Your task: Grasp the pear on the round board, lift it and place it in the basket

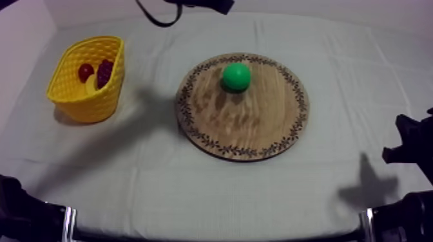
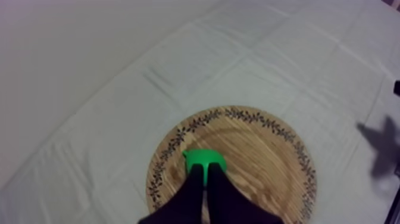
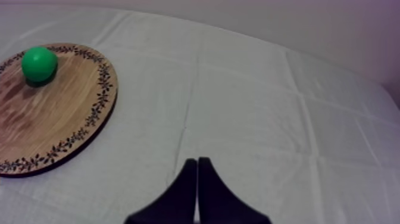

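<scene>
My left pincer [image 2: 205, 171] is narrow, both fingers pressed together into a wedge with nothing between them. In the left wrist view its tips overlap the near side of the pear [image 2: 203, 157]. I can't tell from there whether they touch it. The pear is green and sits on the board [image 2: 262, 161], off centre and closer to the patterned rim on one side. In the top view the pear [image 1: 236, 76] sits free on the far half of the board [image 1: 258, 122], nothing gripping it, and the left arm is just a black shape at the upper edge.

My right pincer [image 3: 197, 161] is narrow too, fingers together and holding nothing. It hangs over bare cloth [image 3: 250, 107], well apart from the board [image 3: 47, 119], with the pear [image 3: 39, 63] on the board's far side.

The basket [image 1: 84, 96] is yellow and stands on the left side of the desk [image 1: 193, 193], apart from the board. Inside it are a small red fruit [image 1: 85, 71] and dark grapes [image 1: 104, 72], side by side.
</scene>
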You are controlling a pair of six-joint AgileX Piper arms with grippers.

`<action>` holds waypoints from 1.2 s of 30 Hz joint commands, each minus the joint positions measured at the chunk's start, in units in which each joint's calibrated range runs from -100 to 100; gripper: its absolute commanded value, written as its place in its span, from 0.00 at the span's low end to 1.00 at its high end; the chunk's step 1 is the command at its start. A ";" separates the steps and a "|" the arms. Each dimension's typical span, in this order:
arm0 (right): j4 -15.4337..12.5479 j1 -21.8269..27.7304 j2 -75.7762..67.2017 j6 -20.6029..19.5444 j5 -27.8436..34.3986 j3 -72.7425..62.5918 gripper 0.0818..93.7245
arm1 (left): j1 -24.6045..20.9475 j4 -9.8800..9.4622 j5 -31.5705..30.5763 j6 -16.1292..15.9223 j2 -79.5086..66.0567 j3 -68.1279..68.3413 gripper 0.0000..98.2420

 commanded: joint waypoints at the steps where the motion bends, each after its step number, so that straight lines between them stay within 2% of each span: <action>1: 0.02 0.03 -0.05 0.01 -0.01 0.00 0.00 | -0.04 0.10 0.20 -0.82 2.77 -2.04 0.00; 9: 0.02 0.03 -0.05 0.01 -0.01 0.00 0.00 | -0.54 0.14 0.68 -2.32 8.39 -5.76 0.00; 13: 0.02 0.03 -0.05 0.01 -0.01 0.00 0.00 | -0.72 -0.09 1.77 -0.56 9.78 -6.78 0.00; 16: 0.02 0.03 -0.05 0.01 -0.01 0.00 0.00 | -0.63 -0.30 3.95 3.09 10.93 -8.92 0.01; 20: 0.02 0.03 -0.05 0.01 -0.01 0.00 0.00 | -0.43 -0.99 7.14 10.18 12.97 -12.64 0.00; 28: 0.02 0.03 -0.05 0.01 -0.01 0.00 0.00 | -0.21 -1.06 12.26 21.47 16.29 -17.81 0.00; 34: 0.02 0.03 -0.05 0.01 -0.01 0.00 0.00 | -0.25 -0.20 14.48 26.37 17.05 -18.18 0.01; 36: 0.02 0.03 -0.05 0.01 -0.01 0.00 0.00 | -0.31 -0.13 14.62 27.09 17.03 -17.80 0.05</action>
